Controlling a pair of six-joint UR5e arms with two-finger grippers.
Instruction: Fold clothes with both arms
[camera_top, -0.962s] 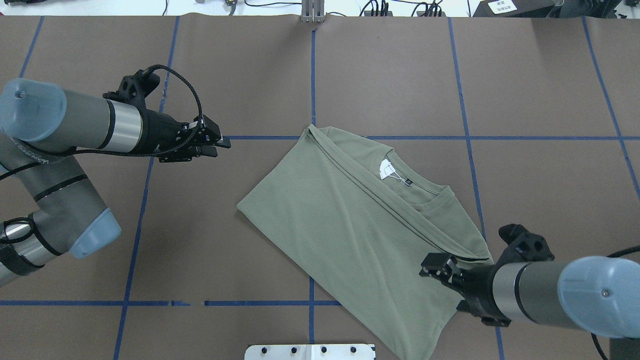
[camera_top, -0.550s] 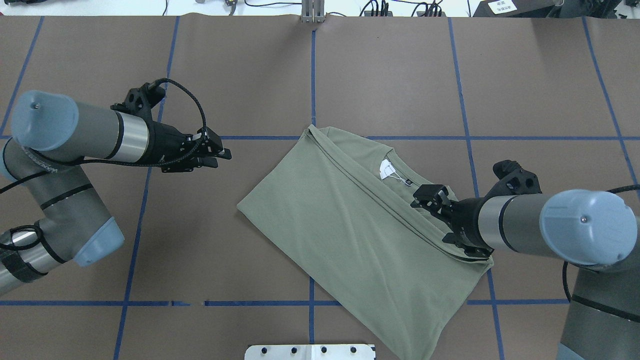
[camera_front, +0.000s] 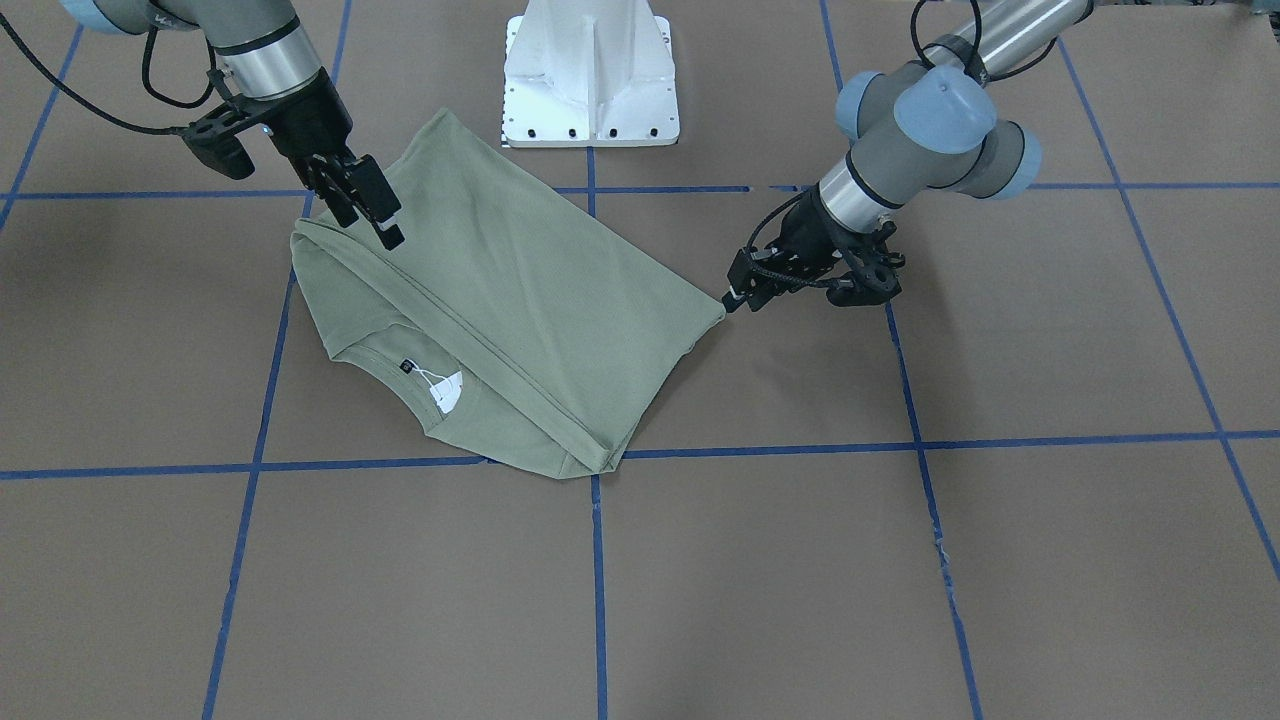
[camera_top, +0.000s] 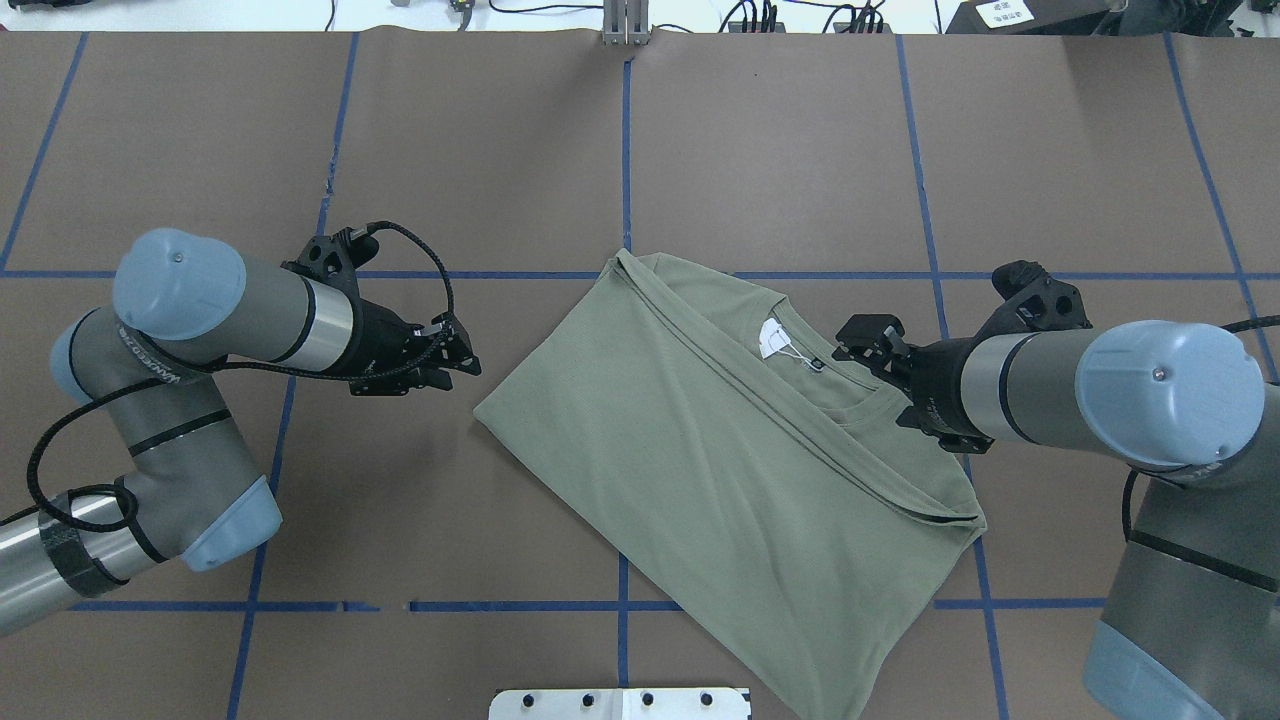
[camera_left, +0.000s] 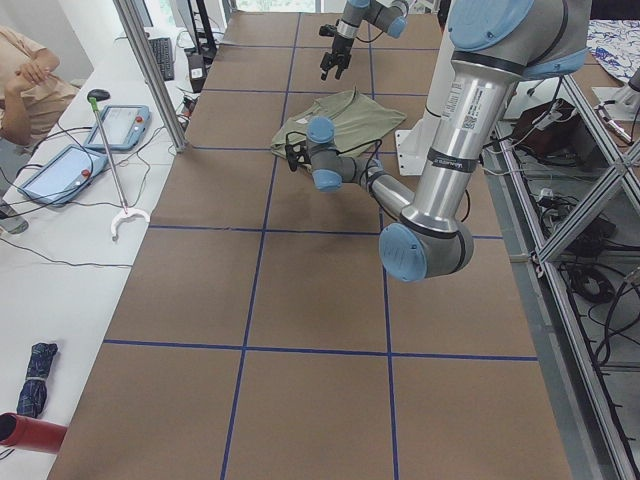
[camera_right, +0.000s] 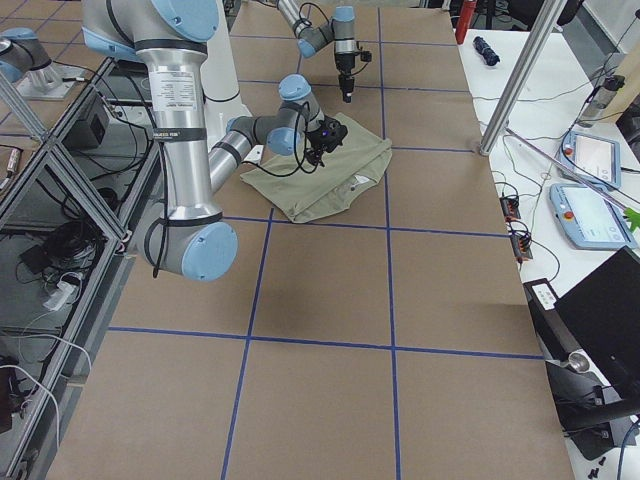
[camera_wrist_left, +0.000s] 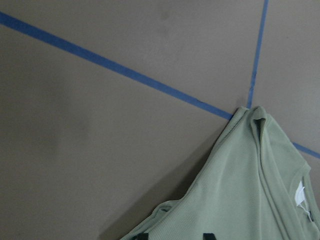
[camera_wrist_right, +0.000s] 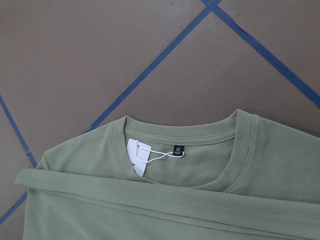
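Note:
The sage-green shirt (camera_top: 700, 470) lies folded and flat on the brown table, also in the front view (camera_front: 520, 290). Its collar faces up, with the white hang tag (camera_top: 772, 338) and the dark neck label (camera_wrist_right: 178, 149). My left gripper (camera_top: 466, 362) is open and empty, just beside the shirt's left corner (camera_front: 715, 310). The left wrist view shows its fingertips (camera_wrist_left: 144, 235) apart at the shirt's edge. My right gripper (camera_top: 862, 338) is open and empty, raised above the collar's right side, and shows in the front view (camera_front: 380, 222). Its fingers are out of the right wrist view.
The white base mount (camera_top: 620, 703) stands at the table's near edge, just below the shirt's hem. Blue tape lines (camera_top: 625, 150) grid the table. A side bench with tablets (camera_left: 60, 165) and a seated person (camera_left: 25, 85) runs along the far edge.
My left gripper moved right and toward the robot, up to the shirt's left corner. My right gripper moved from the shirt's near right corner up to the collar. The shirt stayed put.

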